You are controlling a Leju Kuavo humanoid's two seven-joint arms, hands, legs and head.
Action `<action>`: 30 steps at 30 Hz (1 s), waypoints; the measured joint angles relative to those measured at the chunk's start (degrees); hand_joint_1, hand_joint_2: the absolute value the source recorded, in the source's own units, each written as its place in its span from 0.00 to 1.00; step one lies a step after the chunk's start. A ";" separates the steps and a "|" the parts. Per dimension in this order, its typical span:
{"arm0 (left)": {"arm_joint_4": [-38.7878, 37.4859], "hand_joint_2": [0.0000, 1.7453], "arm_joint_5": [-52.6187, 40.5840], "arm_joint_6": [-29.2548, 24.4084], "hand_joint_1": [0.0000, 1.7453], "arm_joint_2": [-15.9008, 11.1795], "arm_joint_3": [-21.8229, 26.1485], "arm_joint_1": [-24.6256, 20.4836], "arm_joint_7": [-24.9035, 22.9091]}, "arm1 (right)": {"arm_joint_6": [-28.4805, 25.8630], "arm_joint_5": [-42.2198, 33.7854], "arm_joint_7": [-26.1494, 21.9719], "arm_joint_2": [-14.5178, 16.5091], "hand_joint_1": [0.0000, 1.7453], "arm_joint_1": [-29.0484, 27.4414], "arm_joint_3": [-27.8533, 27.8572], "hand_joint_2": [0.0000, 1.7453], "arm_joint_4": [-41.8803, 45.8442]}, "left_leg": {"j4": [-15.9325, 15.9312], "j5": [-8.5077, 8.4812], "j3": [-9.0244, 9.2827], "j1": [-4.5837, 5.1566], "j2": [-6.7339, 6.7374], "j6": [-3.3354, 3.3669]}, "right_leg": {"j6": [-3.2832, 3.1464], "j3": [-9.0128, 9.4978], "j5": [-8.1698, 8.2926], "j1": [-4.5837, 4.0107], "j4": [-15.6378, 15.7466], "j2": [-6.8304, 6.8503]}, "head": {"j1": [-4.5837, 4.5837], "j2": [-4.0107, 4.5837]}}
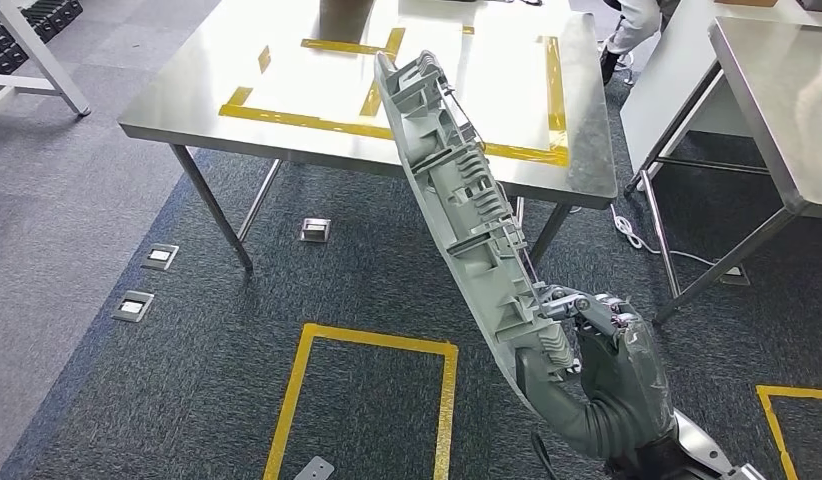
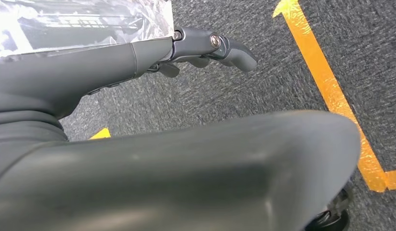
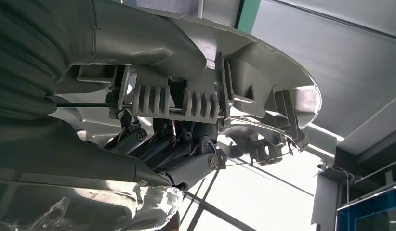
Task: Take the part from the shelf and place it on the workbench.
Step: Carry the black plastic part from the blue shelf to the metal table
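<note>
While held up off the floor, the part (image 1: 457, 200), a long grey ribbed plastic moulding, tilts with its top end leaning toward the workbench (image 1: 187, 110) and its lower end low on the robot's right. Its upper end overlaps the near edge of the workbench in the head view; contact with the top can't be judged from that angle. Right hand (image 1: 612, 365) grips the part at its lower end, fingers (image 3: 186, 166) wrapped in around the ribbed inner side, thumb on the other face. Thin wire or rod runs along the part's edge.

Left hand (image 2: 138, 72) hangs low over dark carpet (image 2: 263, 91), holds nothing, fingers fairly straight and slightly bent at the tips, not closed on anything.

Workbench is a steel-topped table with yellow tape (image 1: 317, 120) marking a rectangle on it. Second steel table (image 1: 777, 110) stands to the right, apart from the first. Yellow tape box (image 1: 372, 345) on the carpet in front of the robot, small metal floor plates (image 1: 159, 257) near the table leg. A person's leg and shoe (image 1: 612, 55) show beyond the far right corner of the workbench
</note>
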State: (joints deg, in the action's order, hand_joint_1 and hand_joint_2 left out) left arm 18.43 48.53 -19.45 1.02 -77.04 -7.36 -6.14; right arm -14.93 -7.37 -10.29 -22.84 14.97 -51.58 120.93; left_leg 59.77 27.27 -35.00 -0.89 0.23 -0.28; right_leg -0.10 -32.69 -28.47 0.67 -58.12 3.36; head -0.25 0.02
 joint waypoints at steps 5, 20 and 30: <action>0.00 1.00 0.05 -0.18 0.00 -0.03 0.00 0.01 -0.45 | 0.00 -0.06 0.00 0.00 1.00 0.00 0.00 1.00 0.00 | 0.00 -0.05 0.02 0.01 0.02 0.09 | 0.66 0.01 0.04 0.03 0.10 0.00 | -0.01 0.00; 0.00 1.00 -0.54 -0.58 0.00 -0.08 0.00 0.07 -0.64 | -0.17 -0.20 0.02 0.02 1.00 0.01 0.03 1.00 0.03 | -0.65 -0.28 0.36 0.08 -0.05 1.04 | 1.45 0.18 0.19 0.30 0.42 0.13 | -0.07 0.00; -0.01 1.00 -1.03 -0.59 0.00 0.26 0.01 -0.45 -1.72 | -0.73 -0.09 0.07 -0.32 1.00 -1.07 0.27 1.00 0.05 | -2.30 -0.17 2.42 -0.51 -1.39 0.80 | 2.01 -4.66 0.18 0.96 -6.43 -3.14 | 0.80 0.00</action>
State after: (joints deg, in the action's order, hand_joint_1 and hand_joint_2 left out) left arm 18.42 47.51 -20.04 1.28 -77.02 -7.81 -7.85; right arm -15.66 -7.46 -10.23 -23.16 13.91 -51.31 120.98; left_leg 57.47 27.10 -32.58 -1.40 -1.16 0.52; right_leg 1.91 -37.35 -28.28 1.64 -64.55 0.22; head 0.55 0.02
